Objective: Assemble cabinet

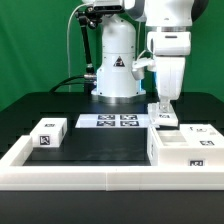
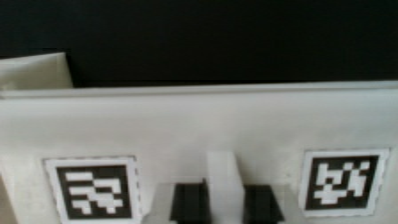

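My gripper (image 1: 163, 106) hangs straight down at the exterior view's right, holding up a white tagged cabinet piece (image 1: 165, 121) at the back edge of the white cabinet shell (image 1: 185, 150). In the wrist view the dark fingers (image 2: 183, 204) sit on either side of a thin upright ridge of this white piece (image 2: 196, 125), and the ridge fills the gap between them. The piece carries two square tags, one on each side of my gripper (image 2: 219, 200). A small white drawer block (image 1: 48, 133) with a tag lies alone at the exterior view's left.
The marker board (image 1: 108, 121) lies flat in front of the robot base (image 1: 115, 75). A low white rim (image 1: 90, 176) frames the table's front. The tagged white shell (image 1: 202, 130) sits at the far right.
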